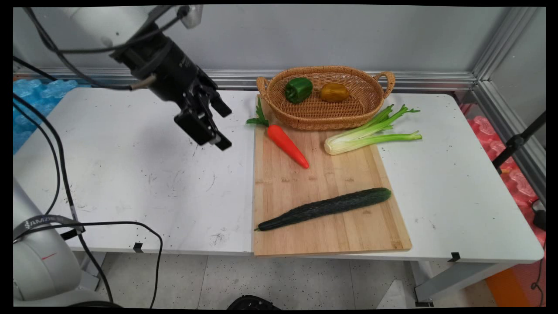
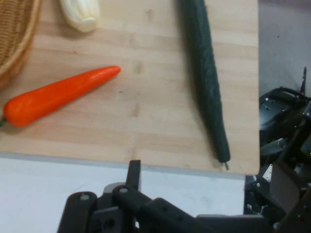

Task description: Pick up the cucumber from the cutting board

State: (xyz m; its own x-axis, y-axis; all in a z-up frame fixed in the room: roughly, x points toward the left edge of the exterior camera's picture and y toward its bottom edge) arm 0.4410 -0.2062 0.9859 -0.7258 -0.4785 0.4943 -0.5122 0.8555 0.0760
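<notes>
Tapered glossy carrot (image 1: 287,145) on wooden board (image 1: 331,226)

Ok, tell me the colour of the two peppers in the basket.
One pepper is green, the other yellowish-brown; the main view shows them best.

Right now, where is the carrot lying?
In the main view the carrot lies on the wooden board's upper left part, just in front of the wicker basket, with the celery to its right.
</notes>
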